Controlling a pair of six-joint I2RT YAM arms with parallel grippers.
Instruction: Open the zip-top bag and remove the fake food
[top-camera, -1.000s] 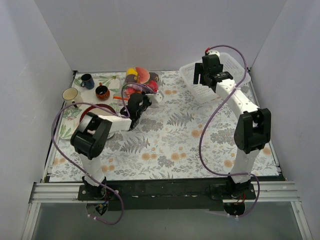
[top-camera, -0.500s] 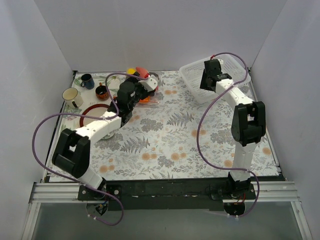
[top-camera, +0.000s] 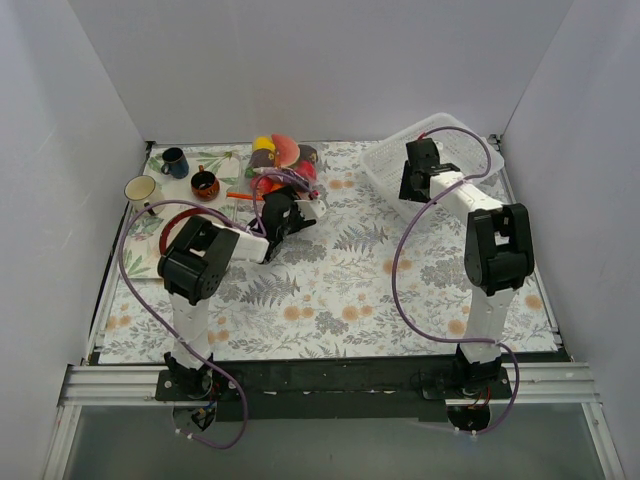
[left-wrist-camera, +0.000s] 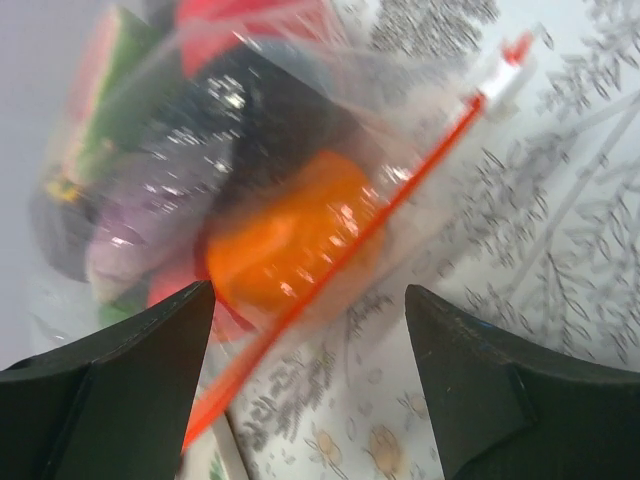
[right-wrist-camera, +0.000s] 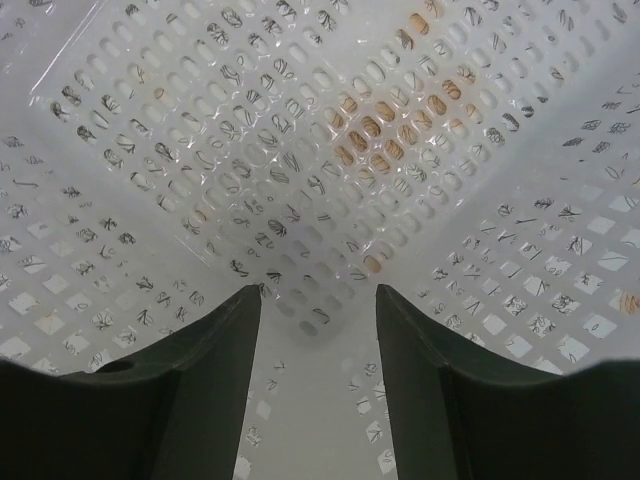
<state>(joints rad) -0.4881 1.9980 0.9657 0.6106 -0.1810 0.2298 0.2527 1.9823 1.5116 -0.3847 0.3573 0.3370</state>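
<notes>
bag location: zip-top bag (top-camera: 280, 172) sits on the table (top-camera: 340, 290) at far left-centre, just right of the mugs (top-camera: 204, 183) and well apart from the basket (top-camera: 455, 150).
contents: fake food (top-camera: 272, 150) is bunched inside the plastic. The left wrist view shows the orange ball (left-wrist-camera: 290, 250) pressed against the mouth, with the purple eggplant (left-wrist-camera: 130, 250) and a dark piece behind it.
left gripper: left gripper (left-wrist-camera: 308, 298) is right at the bag's mouth edge. Fingers are spread wide either side of the orange ball, gripping nothing.
right gripper: right gripper (right-wrist-camera: 318, 292) is down inside the basket, at the far right. Fingers are parted over bare mesh and hold nothing.
zip: zip strip (left-wrist-camera: 400, 175) reads as one unbroken orange-red line ending in a pale tab. It looks sealed, but the wrist view is motion-blurred, so I'm not certain.
progress: early stage, by my read. Bag not yet opened and nothing out of it. Everything is left to do: grab the mouth, part the zip, pull out each piece.
long axis: the strip is the long line. It runs diagonally in the wrist view, lower left to upper right, and roughly across the table seen from above.
facing: mouth edge points at the near side, toward the left gripper. The bag body bulges away toward the back wall.
</notes>
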